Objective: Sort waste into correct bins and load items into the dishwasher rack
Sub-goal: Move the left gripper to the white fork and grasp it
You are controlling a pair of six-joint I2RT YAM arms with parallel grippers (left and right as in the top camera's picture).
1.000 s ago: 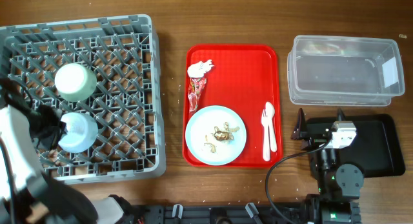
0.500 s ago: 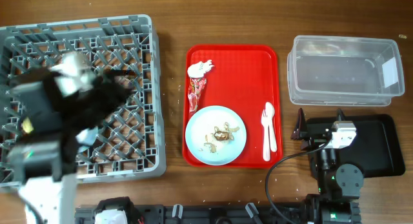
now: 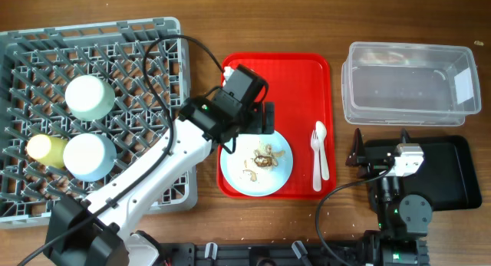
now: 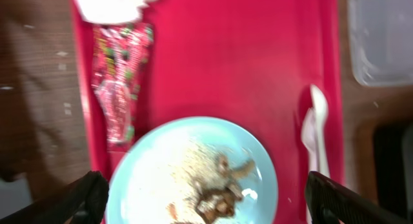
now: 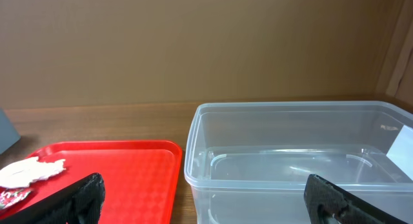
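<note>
The left arm reaches diagonally from the near-left corner of the table across the dishwasher rack to the red tray. Its left gripper points down at a slant over the tray's left half, fingers spread wide with nothing between them. Below it lies the snack wrapper, flat beside the tray's left rim, its long axis running along that rim, with 1 end by the tissue and the other touching the plate. Food scraps sit on the plate. The cutlery lies parallel to the tray's right rim, heads toward the far side. In the rack sit the mint-green bowl, pale blue bowl and yellow cup. The right arm is folded over the black tray; its right gripper is level, fingers parted and empty, facing the clear tub.
</note>
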